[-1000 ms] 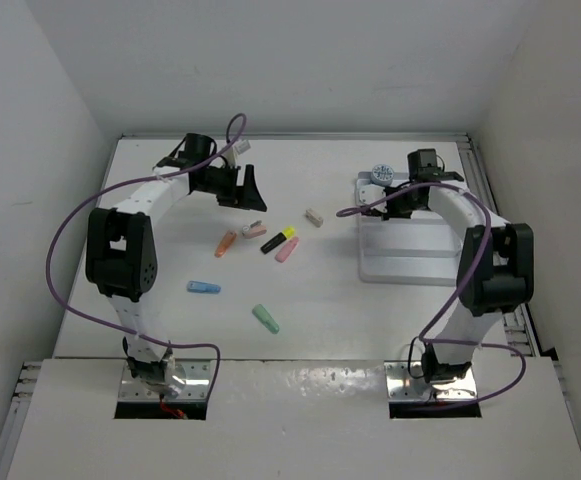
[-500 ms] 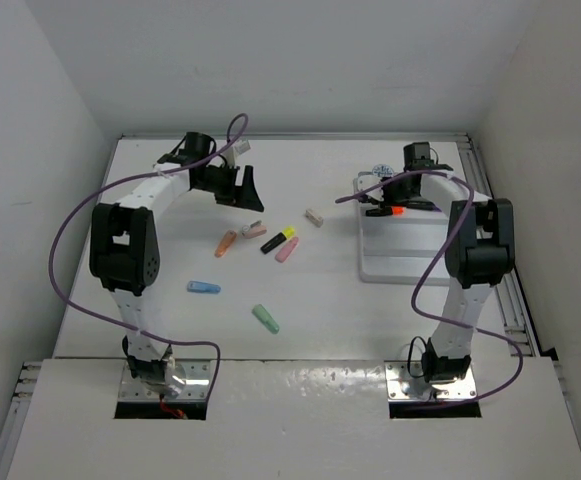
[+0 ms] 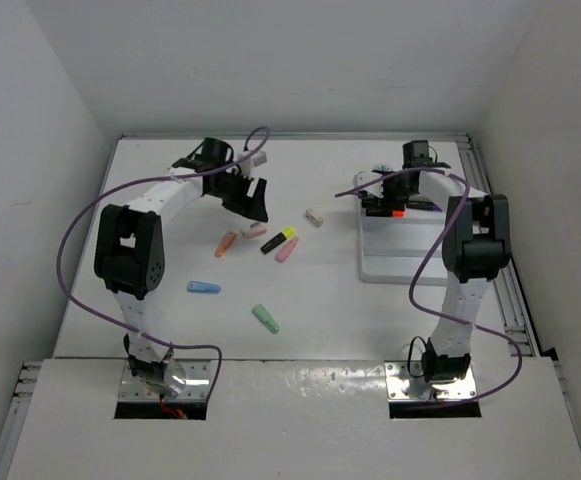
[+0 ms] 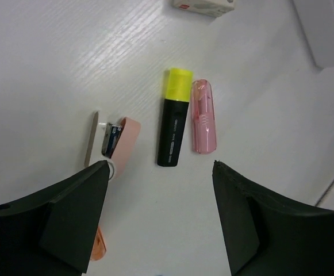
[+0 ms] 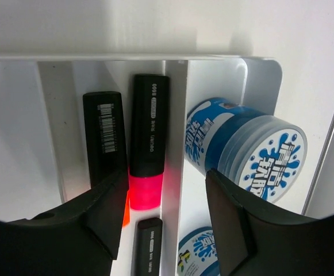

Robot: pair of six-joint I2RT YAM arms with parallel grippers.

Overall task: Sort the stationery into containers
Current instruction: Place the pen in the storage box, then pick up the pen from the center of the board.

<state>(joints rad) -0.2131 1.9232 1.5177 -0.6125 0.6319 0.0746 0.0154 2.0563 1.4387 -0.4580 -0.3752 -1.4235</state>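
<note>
The white tray point(image 3: 410, 255) lies at the right of the table. My right gripper point(image 3: 380, 205) hangs open over its far end. Below it, in the tray point(image 5: 126, 57), a black marker with a pink end point(image 5: 148, 144) lies loose between the spread jaws of the right gripper point(image 5: 165, 175). Beside it are a barcoded black marker point(image 5: 105, 138) and a third one point(image 5: 148, 247). Two blue-white pots point(image 5: 247, 149) point(image 5: 198, 253) sit in the neighbouring section. My left gripper point(image 3: 253, 200) point(image 4: 161, 167) is open above a yellow-ended marker point(image 4: 174, 118), a pink stub point(image 4: 203, 117) and a pale pink piece point(image 4: 121, 144).
Loose on the table are an orange stub point(image 3: 226, 243), a beige block point(image 3: 314, 217), a blue stub point(image 3: 203, 288) and a green stub point(image 3: 265, 319). White walls enclose the table on three sides. Purple cables loop off both arms.
My right gripper swung to the tray's far end with a marker and has now opened. My left gripper has come down a little, over the markers.
</note>
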